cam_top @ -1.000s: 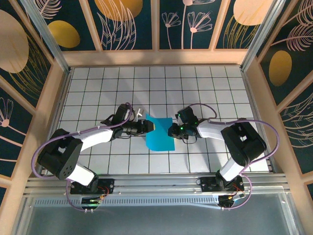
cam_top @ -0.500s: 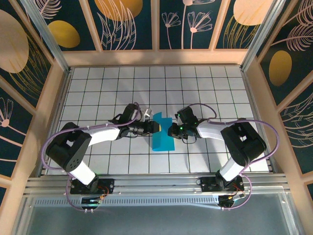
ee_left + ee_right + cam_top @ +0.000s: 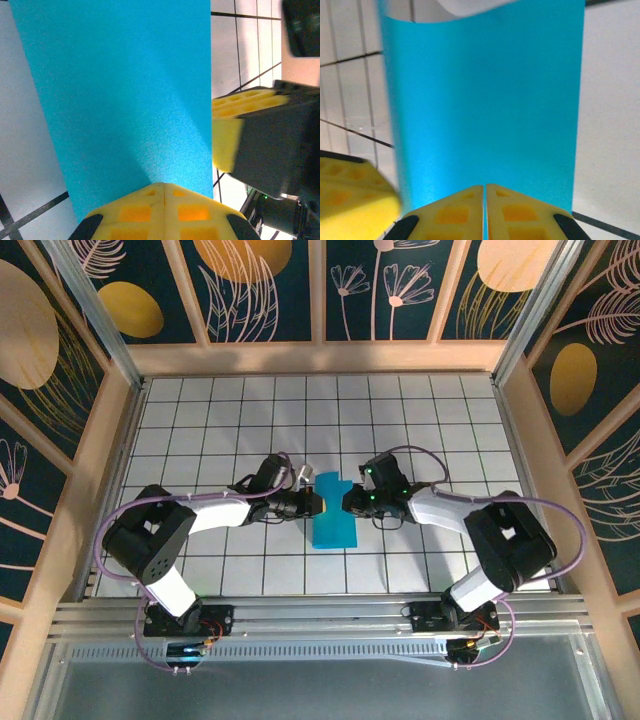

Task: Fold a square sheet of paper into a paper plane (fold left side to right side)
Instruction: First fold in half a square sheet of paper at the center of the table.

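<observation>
The square sheet of paper [image 3: 335, 520] lies on the tiles as a narrow turquoise rectangle, its left part folded over to the right. My left gripper [image 3: 318, 502] is at its upper left edge and my right gripper [image 3: 346, 503] faces it from the right. In the left wrist view the paper [image 3: 125, 90] spreads beyond my left gripper [image 3: 164, 186], whose yellow fingers meet with no gap over its surface. My right gripper [image 3: 484, 187] is shut to a hairline slit, its tips over the paper [image 3: 485, 100]. The paper's edge is most likely clamped between my left gripper's jaws; my right gripper holds nothing.
The white tiled table [image 3: 300, 410] is boxed in by wooden walls at the left, the right and the back. An aluminium rail [image 3: 320, 612] runs along the near edge. The right arm's yellow finger [image 3: 245, 125] stands close beside the paper's edge.
My left gripper has moved right and shut its jaws. The raised left part of the paper has come over to the right, and the sheet looks narrower. The right gripper has barely moved.
</observation>
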Controlling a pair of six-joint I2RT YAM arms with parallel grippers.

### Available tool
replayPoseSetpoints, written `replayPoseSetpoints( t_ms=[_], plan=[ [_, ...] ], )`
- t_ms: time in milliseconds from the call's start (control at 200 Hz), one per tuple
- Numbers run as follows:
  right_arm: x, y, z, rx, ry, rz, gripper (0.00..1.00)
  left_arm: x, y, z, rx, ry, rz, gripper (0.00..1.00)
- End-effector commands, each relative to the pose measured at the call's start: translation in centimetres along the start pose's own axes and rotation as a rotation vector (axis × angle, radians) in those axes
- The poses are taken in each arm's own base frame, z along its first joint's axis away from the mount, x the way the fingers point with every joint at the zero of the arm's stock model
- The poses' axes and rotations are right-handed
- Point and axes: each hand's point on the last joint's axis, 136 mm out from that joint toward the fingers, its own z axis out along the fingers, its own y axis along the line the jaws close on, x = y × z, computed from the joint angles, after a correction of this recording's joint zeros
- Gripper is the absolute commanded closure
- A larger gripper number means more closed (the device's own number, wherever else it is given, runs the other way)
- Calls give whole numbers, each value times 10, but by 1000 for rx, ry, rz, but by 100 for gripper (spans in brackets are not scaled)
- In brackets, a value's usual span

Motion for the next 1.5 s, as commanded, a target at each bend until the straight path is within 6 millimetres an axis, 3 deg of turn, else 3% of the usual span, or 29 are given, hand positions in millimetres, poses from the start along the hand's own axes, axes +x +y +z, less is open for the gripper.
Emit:
replayPoseSetpoints(
  t_ms=[0, 85, 240, 536, 846, 966, 1061, 1336, 1491],
  plan=[
    [-14, 3, -19, -1, -84, -7, 84, -5, -3, 2, -2, -13, 14, 97],
    [-20, 7, -33, -40, -123, -13, 74, -6, -3, 2, -5, -13, 13, 97],
    [-9, 39, -45, -236, -111, -49, 51, -6, -3, 2, -7, -18, 15, 98],
    [1, 40, -20, -293, -25, -2, 47, -5, -6, 2, -2, -18, 22, 100],
    [8, 46, -3, -315, 23, 0, 67, -5, -8, 3, 3, -11, 28, 100],
    [11, 38, 1, -281, 31, 4, 89, -6, -8, 2, 2, -20, 28, 98],
    [10, 29, 3, -226, 27, 4, 100, -10, -10, -3, -9, -43, 38, 92],
    [6, 0, 5, -32, 18, -5, 100, -21, 5, -21, -159, -129, 43, 66],
    [8, -6, 9, -7, 31, 9, 100, -16, 11, -17, -165, -106, 32, 55]
  ],
)
